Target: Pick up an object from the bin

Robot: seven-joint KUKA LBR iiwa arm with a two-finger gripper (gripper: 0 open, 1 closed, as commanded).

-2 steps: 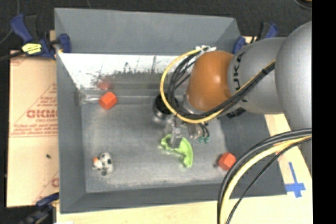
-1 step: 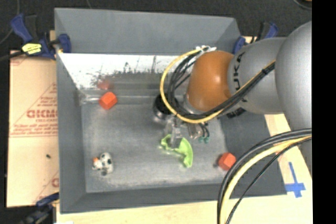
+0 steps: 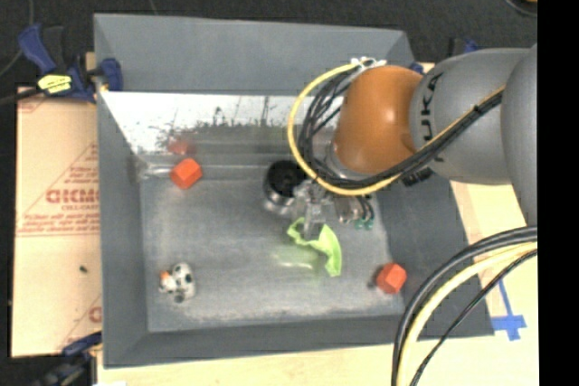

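Orange wrist cover hides much of the pincer, seemingly down on a crumpled green thing; apart or together, I cannot tell. Grasp stage: next, secure it and lift.

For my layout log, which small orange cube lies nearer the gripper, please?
The small orange cube at lower right; the other, at upper left, lies farther from the gripper.

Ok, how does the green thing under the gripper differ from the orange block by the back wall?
The green piece is limp and folded; the orange block is a compact cube. The green piece lies mid-bin, right below the gripper; the orange block sits at the left by the back wall, well apart from it. Both are small and rest on the bin floor.
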